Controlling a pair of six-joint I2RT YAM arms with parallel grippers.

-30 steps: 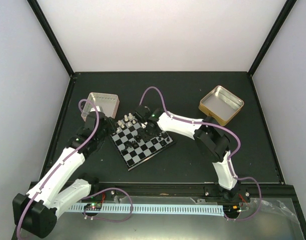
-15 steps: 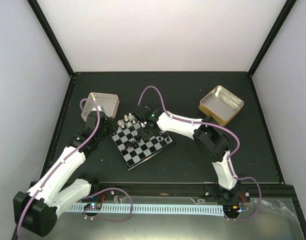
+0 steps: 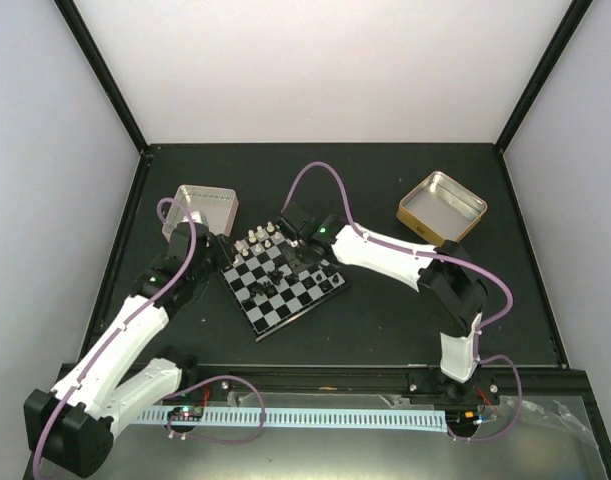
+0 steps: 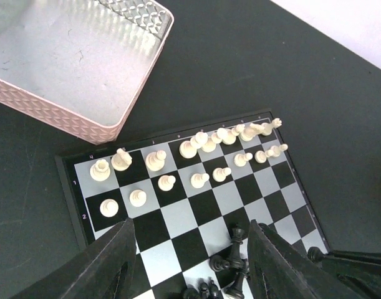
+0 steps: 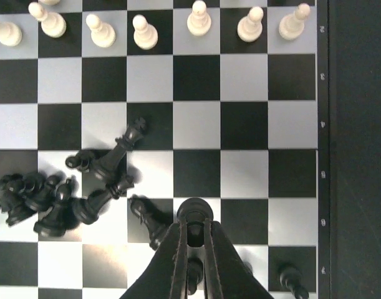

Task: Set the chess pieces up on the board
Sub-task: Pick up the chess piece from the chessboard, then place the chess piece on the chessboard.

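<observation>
Over the small black-and-grey checkered chessboard (image 5: 206, 78) I've got the right gripper (image 5: 194, 225) clamped on a round-headed black pawn (image 5: 194, 208). A heap of toppled black chessmen (image 5: 72, 202) lies just beside it. The left gripper (image 4: 193, 274) is spread wide, hovering above the board. The pale chessmen (image 4: 196, 146) stand in two rows beyond.

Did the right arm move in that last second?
Yes. The right arm's elbow swung rightward, from below the gold tin's left corner to below its middle; the right gripper, shut on a black piece, barely shifted over the board.
</observation>
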